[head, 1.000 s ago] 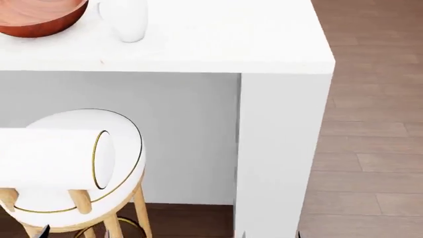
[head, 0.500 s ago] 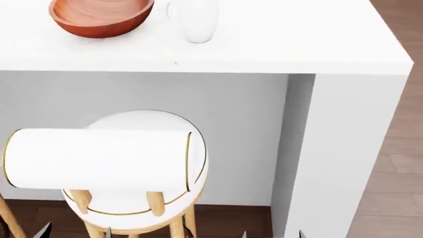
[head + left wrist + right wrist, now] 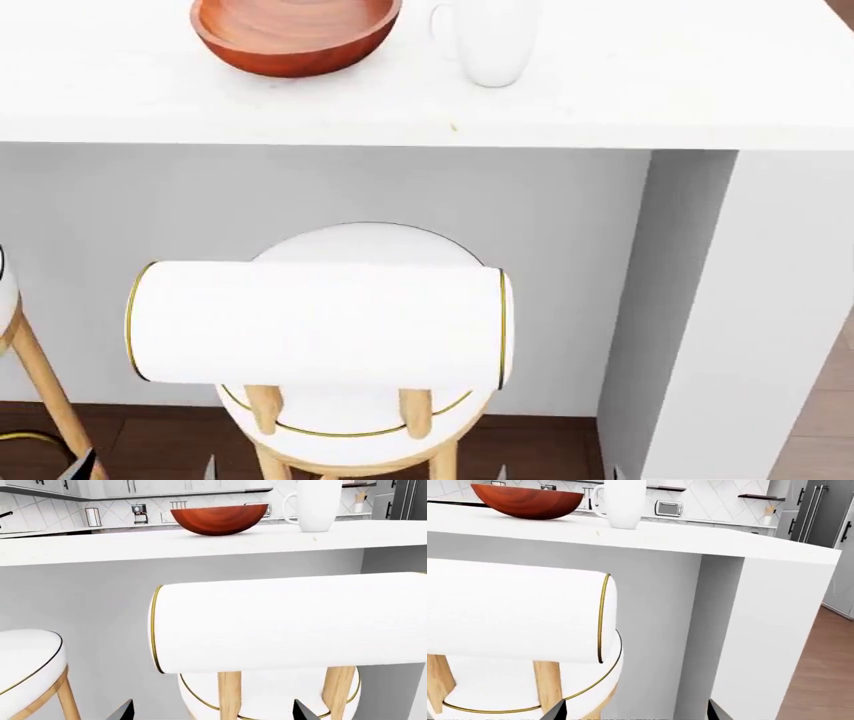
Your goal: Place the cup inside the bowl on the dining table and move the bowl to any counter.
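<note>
The reddish-brown wooden bowl (image 3: 296,35) stands on the white dining table (image 3: 667,90), with the white cup (image 3: 491,40) upright just to its right, close beside it. The bowl (image 3: 220,519) and the cup (image 3: 315,505) also show in the left wrist view, and the bowl (image 3: 527,501) and the cup (image 3: 622,502) in the right wrist view. My left gripper (image 3: 213,715) and right gripper (image 3: 636,714) are open and empty. They hang low in front of the table, well below the tabletop. In the head view only the tips of the left gripper (image 3: 144,472) and the right gripper (image 3: 558,474) show, at the bottom edge.
A white stool with a padded roll backrest (image 3: 320,325) and wooden legs stands between me and the table. A second stool (image 3: 27,655) is to its left. The table's end panel (image 3: 721,300) is at the right. A counter with appliances (image 3: 67,527) and a fridge (image 3: 820,530) lie beyond.
The head view has shifted: bowl, cup, stool and table end have all slid rightward in the picture. A second stool has come into view at the left. Both grippers stay open.
</note>
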`<state>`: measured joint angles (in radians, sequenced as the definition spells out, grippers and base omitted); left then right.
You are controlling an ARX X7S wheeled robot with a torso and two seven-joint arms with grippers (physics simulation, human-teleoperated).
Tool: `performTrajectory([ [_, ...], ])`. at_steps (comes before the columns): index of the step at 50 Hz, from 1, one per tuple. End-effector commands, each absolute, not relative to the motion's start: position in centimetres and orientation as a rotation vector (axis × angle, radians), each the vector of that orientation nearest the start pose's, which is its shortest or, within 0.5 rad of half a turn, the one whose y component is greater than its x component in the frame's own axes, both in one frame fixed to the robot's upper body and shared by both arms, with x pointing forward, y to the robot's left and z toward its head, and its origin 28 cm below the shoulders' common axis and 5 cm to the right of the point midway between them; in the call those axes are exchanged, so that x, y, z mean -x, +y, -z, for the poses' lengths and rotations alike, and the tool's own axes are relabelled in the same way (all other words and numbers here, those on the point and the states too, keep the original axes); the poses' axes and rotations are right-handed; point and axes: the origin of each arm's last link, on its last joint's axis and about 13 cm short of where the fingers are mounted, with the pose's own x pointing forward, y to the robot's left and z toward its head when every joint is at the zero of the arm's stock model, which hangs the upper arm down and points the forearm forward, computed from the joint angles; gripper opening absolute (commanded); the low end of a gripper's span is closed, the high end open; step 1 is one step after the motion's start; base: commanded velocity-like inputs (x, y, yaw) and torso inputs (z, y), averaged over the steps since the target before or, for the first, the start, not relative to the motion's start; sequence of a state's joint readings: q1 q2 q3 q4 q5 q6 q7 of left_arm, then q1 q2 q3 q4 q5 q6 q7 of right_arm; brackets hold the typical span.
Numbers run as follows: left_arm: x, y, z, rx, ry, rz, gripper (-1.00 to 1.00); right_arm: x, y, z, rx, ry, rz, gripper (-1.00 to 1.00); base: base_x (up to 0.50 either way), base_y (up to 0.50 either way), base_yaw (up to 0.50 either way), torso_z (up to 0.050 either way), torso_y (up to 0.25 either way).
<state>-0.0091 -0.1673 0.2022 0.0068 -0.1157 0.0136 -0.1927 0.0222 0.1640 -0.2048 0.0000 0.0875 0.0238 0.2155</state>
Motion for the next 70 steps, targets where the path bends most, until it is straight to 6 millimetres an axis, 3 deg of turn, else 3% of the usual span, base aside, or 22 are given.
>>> performTrajectory([
  [1, -20.8, 20.5, -1.4, -0.05, -0.004, 0.018, 1.0, -21.1, -9.7, -1.2, 0.098, 0.028, 0.024, 1.0, 0.0, 0.0, 0.0, 0.0, 0.0],
  [16, -20.7, 20.6, -1.6, -0.035, -0.042, 0.025, 1.0, -21.1, -9.7, -1.2, 0.087, 0.024, 0.02, 1.0, 0.0, 0.0, 0.0, 0.001, 0.0],
  [54, -20.6, 20.5, -1.7, -0.036, -0.051, 0.032, 1.0, -21.1, -9.7, -1.2, 0.091, 0.03, 0.025, 1.0, 0.0, 0.0, 0.0, 0.05, 0.0],
  [61, -20.8, 20.3, -1.5, -0.037, -0.027, 0.022, 1.0, -21.1, -9.7, -1.2, 0.089, 0.029, 0.026, 1.0, 0.0, 0.0, 0.0, 0.002, 0.0],
  [62, -17.5, 23.1, -1.3, -0.036, -0.071, -0.038, 1.0, -21.1, -9.2, -1.7, 0.057, 0.063, -0.057, 1.0, 0.0, 0.0, 0.0, 0.0, 0.0],
  [63, -20.8, 20.4, -1.6, -0.028, -0.032, 0.022, 1.0, -21.1, -9.7, -1.2, 0.091, 0.03, 0.024, 1.0, 0.0, 0.0, 0.0, 0.0, 0.0],
  [70, -20.7, 20.5, -1.5, -0.028, -0.032, 0.021, 1.0, -21.2, -9.7, -1.2, 0.091, 0.032, 0.023, 1.0, 0.0, 0.0, 0.0, 0.0, 0.0],
])
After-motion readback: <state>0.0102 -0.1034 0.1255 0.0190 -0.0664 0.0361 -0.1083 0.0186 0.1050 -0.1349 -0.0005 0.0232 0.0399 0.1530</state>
